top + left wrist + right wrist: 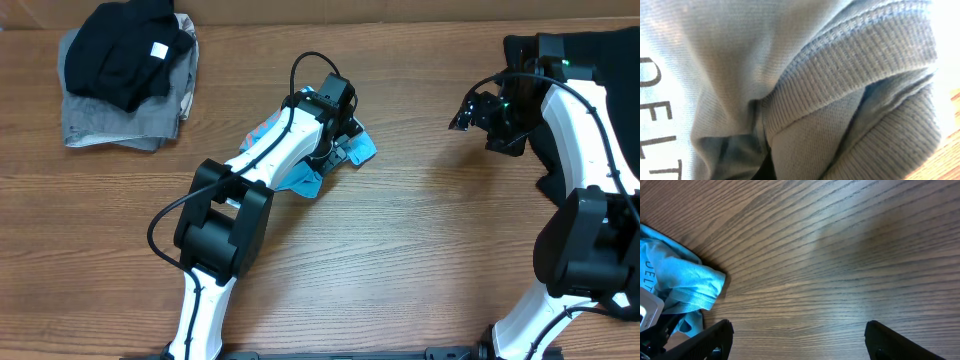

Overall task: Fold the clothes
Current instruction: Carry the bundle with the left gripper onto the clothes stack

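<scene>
The work is about half done, by my judgement. The light blue T-shirt [363, 149] lies bunched near the middle of the surface [420, 250], not flat and with no fold made in it. My left jaws are down in it. My left wrist camera is filled with its ribbed hem and dark lettering, and the jaws grip the cloth. My right jaws stand wide and empty over bare wood, toward the right edge and apart from the shirt.

I count one blue T-shirt. One loose black garment [612, 52] is spread at the far right corner, under my right arm. At the far left corner is one stack, a black piece [125, 50] on grey cloth [120, 122], which looks roughly folded. The blue shirt and the loose black garment are left to fold.
</scene>
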